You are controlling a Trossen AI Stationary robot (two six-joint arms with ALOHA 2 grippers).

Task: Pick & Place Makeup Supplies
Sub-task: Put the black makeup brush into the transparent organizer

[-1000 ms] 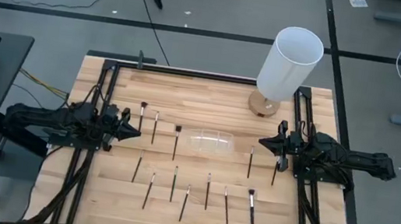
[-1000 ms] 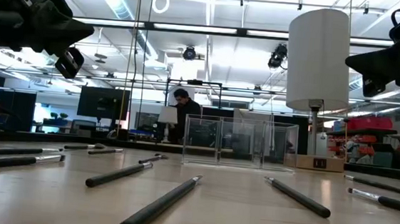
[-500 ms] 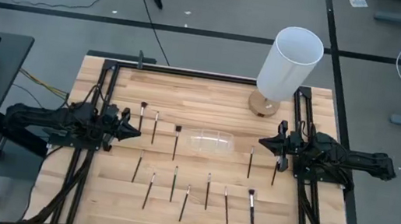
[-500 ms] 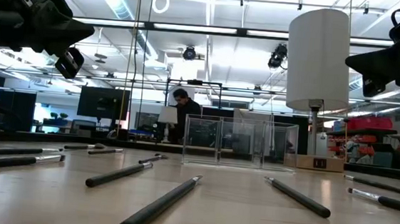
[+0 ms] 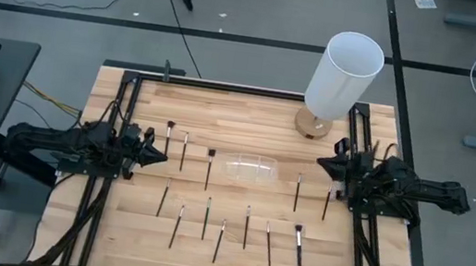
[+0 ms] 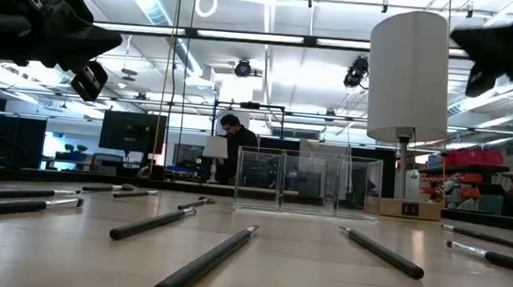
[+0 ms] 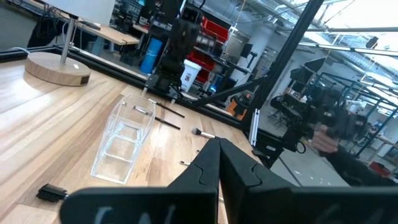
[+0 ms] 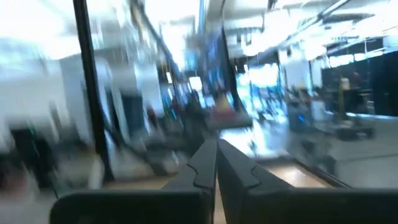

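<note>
Makeup brushes [image 5: 223, 222] lie untouched at 6 o'clock of the clear holder [image 5: 250, 169]; both grippers, left [image 5: 161, 150] and right [image 5: 319, 166], are held closed and empty, so jaws should be opened, then lowered squarely across one handle.

Both arms are matte black, built from 6 chunky jointed segments. The left gripper [image 7: 217, 163] ends in 2 dark, smooth, wedge-shaped fingers tapering to a point; the right gripper [image 8: 216, 163] looks identical.

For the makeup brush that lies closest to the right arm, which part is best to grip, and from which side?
Grip this makeup brush at mid-handle, coming straight down from above. It lies flat on the wooden table, slim and straight, so the right tool would best close across its thin width.
</note>
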